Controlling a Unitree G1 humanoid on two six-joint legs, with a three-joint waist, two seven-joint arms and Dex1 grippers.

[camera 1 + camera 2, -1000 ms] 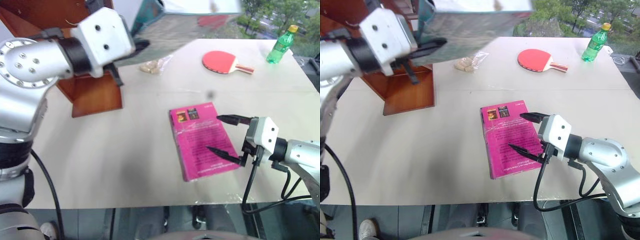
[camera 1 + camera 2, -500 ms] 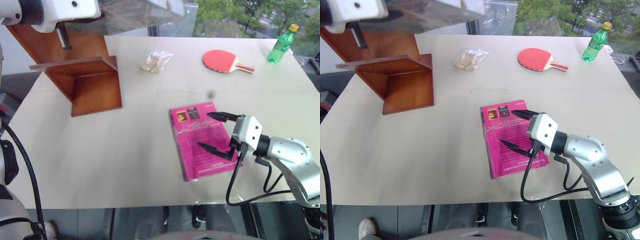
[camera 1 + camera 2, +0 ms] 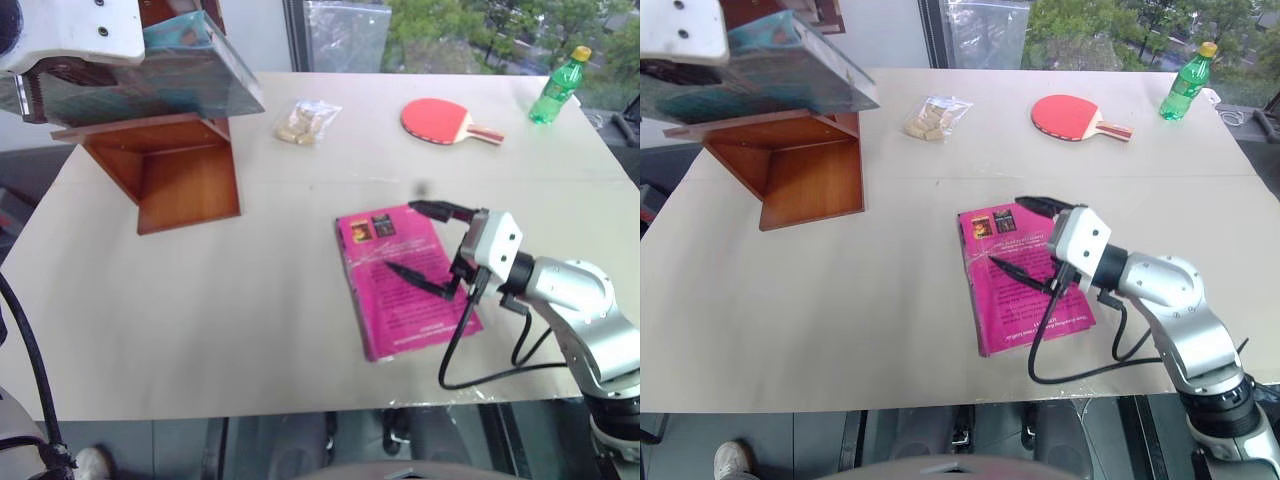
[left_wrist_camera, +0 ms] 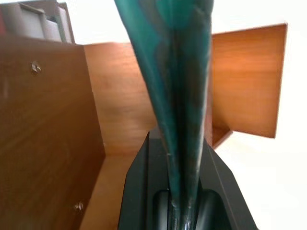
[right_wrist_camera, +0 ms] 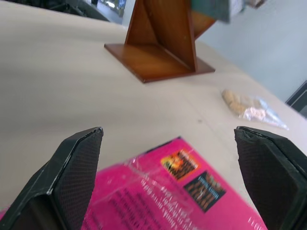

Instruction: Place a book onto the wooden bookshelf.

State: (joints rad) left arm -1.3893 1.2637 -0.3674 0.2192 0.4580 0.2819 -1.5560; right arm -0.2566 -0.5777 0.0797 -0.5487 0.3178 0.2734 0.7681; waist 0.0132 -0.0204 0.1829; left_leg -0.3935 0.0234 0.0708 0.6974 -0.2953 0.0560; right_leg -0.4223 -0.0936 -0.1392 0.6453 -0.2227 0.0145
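The teal-green book [image 3: 175, 75] is held nearly flat, just above the upper ledge of the wooden bookshelf [image 3: 188, 180] at the table's back left. I cannot tell whether it touches the ledge. My left gripper [image 4: 184, 203] is shut on the book's edge [image 4: 177, 72], with the shelf's boards [image 4: 48, 120] close behind. My right gripper [image 3: 400, 237] stands open just above the pink book [image 3: 405, 300], which lies flat on the table. Nothing is between its fingertips [image 5: 84, 153].
A red table-tennis paddle [image 3: 445, 120] and a green bottle [image 3: 557, 88] lie at the back right. A clear bag of snacks [image 3: 305, 120] sits right of the shelf. The table's front edge [image 3: 300, 412] runs just below the pink book.
My left gripper has carried the teal book to the left and turned it, from over the table's back to above the shelf's ledge. My right gripper has edged left over the pink book.
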